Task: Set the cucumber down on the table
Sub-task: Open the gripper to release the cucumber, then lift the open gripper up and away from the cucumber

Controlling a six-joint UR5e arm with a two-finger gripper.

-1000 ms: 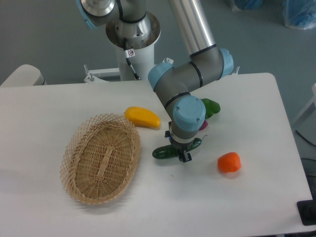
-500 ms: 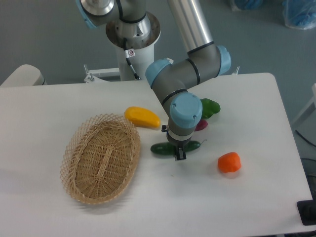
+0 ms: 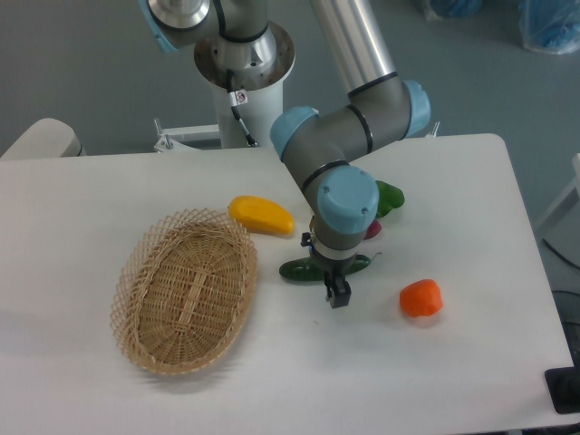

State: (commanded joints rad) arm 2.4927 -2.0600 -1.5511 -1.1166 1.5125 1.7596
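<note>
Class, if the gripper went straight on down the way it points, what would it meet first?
Probably the cucumber under the gripper, then the table; the wrist hides the contact and depth is unclear.

A woven oval wicker basket sits toward the left, with a yellow fruit just past its upper right rim (close, but apart from it). Farther right lies an orange rounded piece, and a bright green vegetable peeks out behind.
</note>
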